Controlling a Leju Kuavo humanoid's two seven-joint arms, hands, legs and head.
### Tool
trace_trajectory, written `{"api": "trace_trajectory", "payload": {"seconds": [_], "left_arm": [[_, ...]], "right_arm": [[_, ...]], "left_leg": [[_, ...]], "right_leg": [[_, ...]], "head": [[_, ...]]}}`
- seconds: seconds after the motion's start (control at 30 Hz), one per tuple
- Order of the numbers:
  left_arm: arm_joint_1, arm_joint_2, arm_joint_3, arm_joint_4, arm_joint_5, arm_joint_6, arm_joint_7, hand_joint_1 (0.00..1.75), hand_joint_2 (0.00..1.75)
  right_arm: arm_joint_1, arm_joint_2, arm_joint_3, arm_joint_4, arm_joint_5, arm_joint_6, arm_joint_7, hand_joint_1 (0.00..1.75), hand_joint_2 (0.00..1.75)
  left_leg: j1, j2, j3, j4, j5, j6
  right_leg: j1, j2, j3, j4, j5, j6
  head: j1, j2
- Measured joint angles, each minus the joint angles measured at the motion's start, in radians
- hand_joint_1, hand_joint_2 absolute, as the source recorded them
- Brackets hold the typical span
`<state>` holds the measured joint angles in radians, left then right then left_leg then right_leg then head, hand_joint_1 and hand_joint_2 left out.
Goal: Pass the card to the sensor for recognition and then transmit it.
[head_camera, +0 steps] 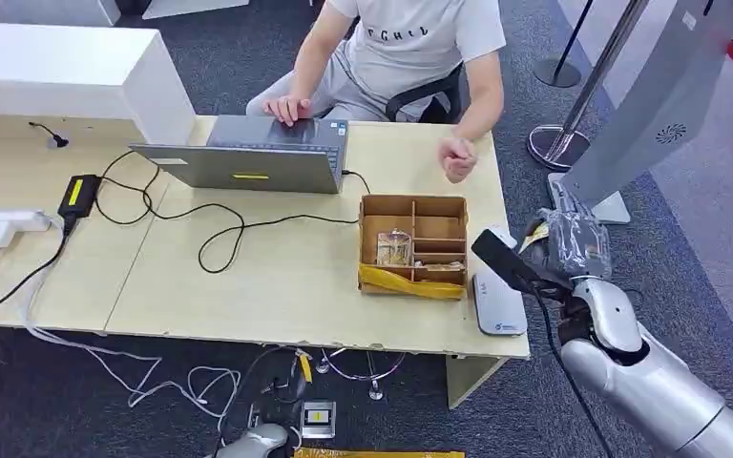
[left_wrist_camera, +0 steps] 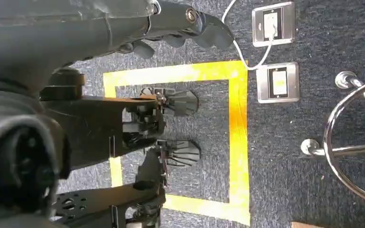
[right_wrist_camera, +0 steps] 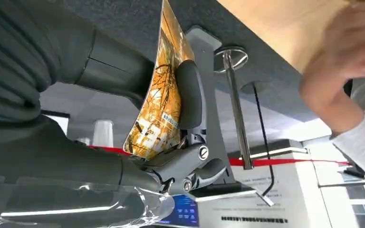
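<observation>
My right hand (head_camera: 570, 246), wrapped in clear plastic, hovers just off the table's right edge. It grips an orange-and-yellow patterned card (right_wrist_camera: 160, 97) between thumb and fingers; in the head view the card (head_camera: 533, 238) shows as a thin yellow sliver. The white-grey sensor pad (head_camera: 497, 303) lies flat at the table's front right corner, just left of and below that hand. My left hand (left_wrist_camera: 185, 23) hangs over the floor with nothing in it, fingers loosely spread. A person sits across the table, with one hand (head_camera: 458, 157) raised near the far right corner.
A wooden compartment box (head_camera: 413, 212) with yellow tape stands beside the sensor. A grey laptop (head_camera: 253, 157), black cables and a power strip (head_camera: 0, 226) cover the left of the table (head_camera: 277, 286). A stanchion base (head_camera: 554, 143) and a white kiosk (head_camera: 663, 105) stand to the right.
</observation>
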<state>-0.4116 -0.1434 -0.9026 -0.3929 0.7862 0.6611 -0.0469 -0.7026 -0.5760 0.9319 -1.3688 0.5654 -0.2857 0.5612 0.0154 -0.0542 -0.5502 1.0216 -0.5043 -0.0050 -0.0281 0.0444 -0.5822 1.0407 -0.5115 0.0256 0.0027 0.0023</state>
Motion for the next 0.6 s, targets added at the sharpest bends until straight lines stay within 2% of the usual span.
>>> {"api": "trace_trajectory", "payload": {"seconds": [0.4, 0.6], "left_arm": [[-0.007, 0.005, -0.001, 0.004, 0.031, -0.017, 0.018, 0.0, 0.0], [-0.008, 0.011, 0.0, 0.006, 0.058, -0.009, -0.01, 0.0, 0.0]], "right_arm": [[0.044, 0.073, 0.019, 0.122, -0.043, -0.019, -0.06, 1.75, 1.75], [0.055, 0.098, 0.03, 0.162, -0.055, -0.019, -0.068, 1.75, 1.75]], "left_leg": [[0.0, 0.0, 0.0, 0.0, 0.0, 0.0], [0.0, 0.0, 0.0, 0.0, 0.0, 0.0]], "right_leg": [[0.0, 0.0, 0.0, 0.0, 0.0, 0.0], [0.0, 0.0, 0.0, 0.0, 0.0, 0.0]], "head": [[0.0, 0.0], [0.0, 0.0]]}}
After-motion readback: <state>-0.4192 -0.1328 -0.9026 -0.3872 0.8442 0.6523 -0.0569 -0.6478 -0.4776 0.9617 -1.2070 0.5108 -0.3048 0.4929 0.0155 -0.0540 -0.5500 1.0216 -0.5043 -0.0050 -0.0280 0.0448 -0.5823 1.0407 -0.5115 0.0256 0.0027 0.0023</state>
